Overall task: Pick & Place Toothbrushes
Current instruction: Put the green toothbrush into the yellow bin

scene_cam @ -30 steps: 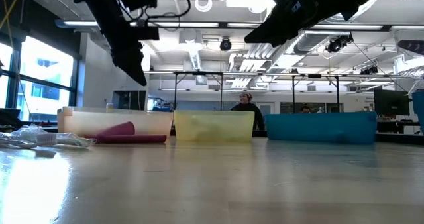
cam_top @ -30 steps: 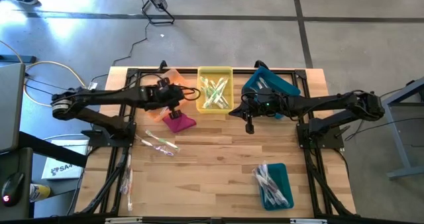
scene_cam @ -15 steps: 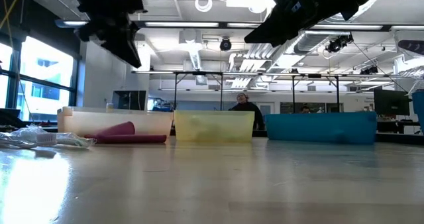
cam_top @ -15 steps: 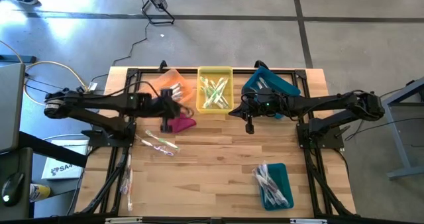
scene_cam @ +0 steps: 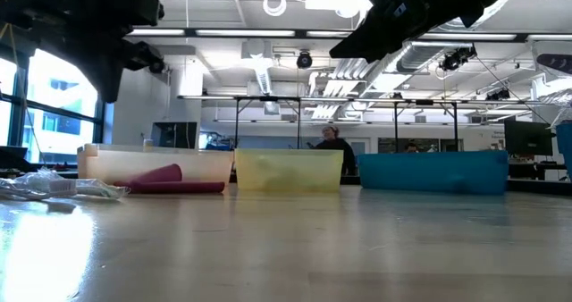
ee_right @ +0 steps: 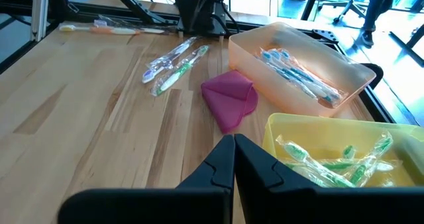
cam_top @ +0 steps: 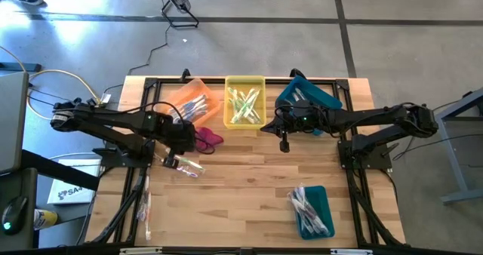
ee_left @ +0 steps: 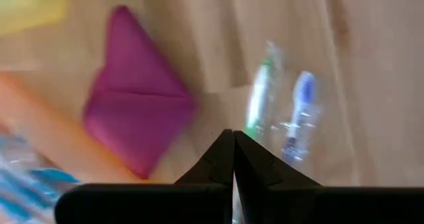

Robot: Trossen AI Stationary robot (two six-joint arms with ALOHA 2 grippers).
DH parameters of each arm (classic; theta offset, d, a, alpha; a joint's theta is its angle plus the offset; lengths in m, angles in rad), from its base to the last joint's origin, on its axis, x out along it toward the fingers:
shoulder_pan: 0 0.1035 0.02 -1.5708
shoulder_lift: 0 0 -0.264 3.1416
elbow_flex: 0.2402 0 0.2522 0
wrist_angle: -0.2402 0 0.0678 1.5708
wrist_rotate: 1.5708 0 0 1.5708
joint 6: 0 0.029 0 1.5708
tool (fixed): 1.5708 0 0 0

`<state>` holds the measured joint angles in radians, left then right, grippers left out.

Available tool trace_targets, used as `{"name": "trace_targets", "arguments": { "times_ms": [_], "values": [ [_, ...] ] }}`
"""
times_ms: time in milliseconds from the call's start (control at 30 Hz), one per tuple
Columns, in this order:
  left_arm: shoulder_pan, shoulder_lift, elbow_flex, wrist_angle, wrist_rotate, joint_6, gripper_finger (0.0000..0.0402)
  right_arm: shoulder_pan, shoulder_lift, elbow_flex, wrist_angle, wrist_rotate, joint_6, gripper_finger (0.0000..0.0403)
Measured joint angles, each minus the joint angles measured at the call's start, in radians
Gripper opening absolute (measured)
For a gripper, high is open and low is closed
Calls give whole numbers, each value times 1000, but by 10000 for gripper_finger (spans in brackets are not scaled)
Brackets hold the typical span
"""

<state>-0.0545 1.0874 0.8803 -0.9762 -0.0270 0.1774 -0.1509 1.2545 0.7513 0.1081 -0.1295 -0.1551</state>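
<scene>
Wrapped toothbrushes (cam_top: 181, 163), one green and one blue (ee_left: 265, 98), lie flat on the wooden table near the left. My left gripper (cam_top: 183, 142) hangs shut over the table between them and the magenta cloth (cam_top: 208, 138), fingertips together (ee_left: 232, 135), holding nothing. More toothbrushes lie in the orange bin (cam_top: 192, 104), the yellow bin (cam_top: 245, 102) and the teal bins. My right gripper (cam_top: 284, 145) hovers shut and empty by the front right corner of the yellow bin (ee_right: 331, 151), clear of the table.
A teal bin (cam_top: 308, 96) stands at the far right and a teal tray (cam_top: 313, 211) with toothbrushes lies near the front right. More wrapped toothbrushes (cam_top: 143, 206) lie at the left edge. People sit in the room beyond (scene_cam: 332, 141).
My left gripper has swung from over the orange bin and the cloth toward the table's left and near edge, tipping to point more steeply down. It now hangs beside the toothbrushes on the table. The orange bin, hidden by the arm before, now shows.
</scene>
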Motion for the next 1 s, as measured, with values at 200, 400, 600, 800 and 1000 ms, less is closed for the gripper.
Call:
{"name": "trace_targets", "arguments": {
  "times_ms": [200, 400, 600, 800, 1000],
  "values": [
    [1, 0, 0, 4, 20, -3, 3, 0, 0, 0, 0, 0, 0, 2],
    [1, 23, 1, -30, 53, 91, 3, 0, 0, 0, 1, 0, 0, 2],
    [1, 103, 1, -82, 69, 132, 3, 0, 0, 0, 0, 0, 0, 2],
    [1, 178, 1, -81, 69, 130, 3, 0, 0, 0, 1, 0, 0, 2],
    [1, 239, 1, -108, 69, 129, 6, 0, 0, 0, 0, 0, 0, 2]
  ]
}}
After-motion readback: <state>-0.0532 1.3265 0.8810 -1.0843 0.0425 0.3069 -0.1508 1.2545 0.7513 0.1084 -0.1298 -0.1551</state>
